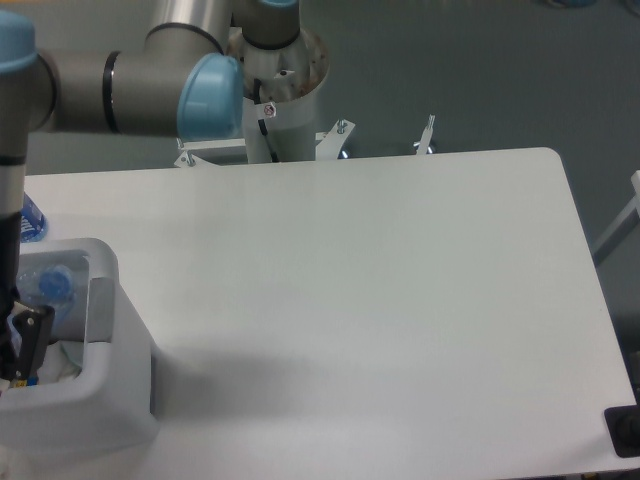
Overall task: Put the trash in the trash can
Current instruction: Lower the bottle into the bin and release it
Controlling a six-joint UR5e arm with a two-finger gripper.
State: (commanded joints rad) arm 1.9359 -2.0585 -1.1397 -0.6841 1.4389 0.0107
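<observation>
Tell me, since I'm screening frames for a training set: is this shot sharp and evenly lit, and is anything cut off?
Fixed camera: soft overall, with even light and no harsh glare on the table; a faint shadow lies beside the trash can; the gripper is cropped by the left edge, so its jaws cannot be read.

trash can [120, 400] – table's [380, 300] left edge | clear bottle [48, 288] inside | hand [22, 345] – at its mouth, mostly cropped
</observation>
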